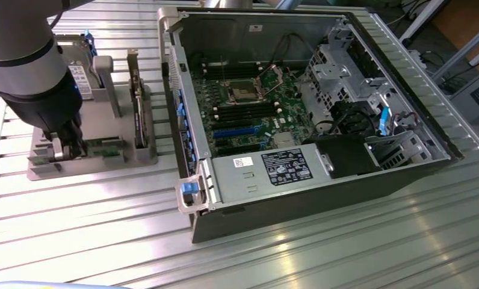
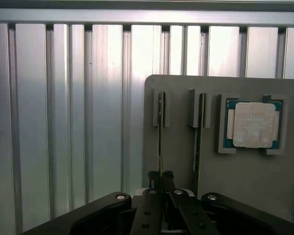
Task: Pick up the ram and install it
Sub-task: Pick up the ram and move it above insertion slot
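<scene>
Grey and black, the robot arm (image 1: 30, 72) hangs at the far left of the exterior view over a grey holder (image 1: 95, 168) that sits on the ribbed aluminium tabletop (image 1: 344, 241). Its jaws stand narrow, pinched on the ram (image 1: 103, 146), the thin green stick set on its long edge in the holder's front slot, at the lower left of the frame. In the wrist view the fingertips (image 2: 154, 177) press on either side of the ram (image 2: 160, 132), seen edge-on. A second thin stick (image 2: 200, 127) stands in the neighbouring slot, and a square silver processor (image 2: 253, 125) lies flat in its own recess beyond that.

Just right of the arm in the exterior view, a dark card (image 1: 135, 102) stands upright in the holder. Farther right, filling the middle of the frame, lies an open computer case (image 1: 304, 198). Its green motherboard (image 1: 256, 108) is exposed, and a silver power supply (image 1: 272, 171) runs along the near side.
</scene>
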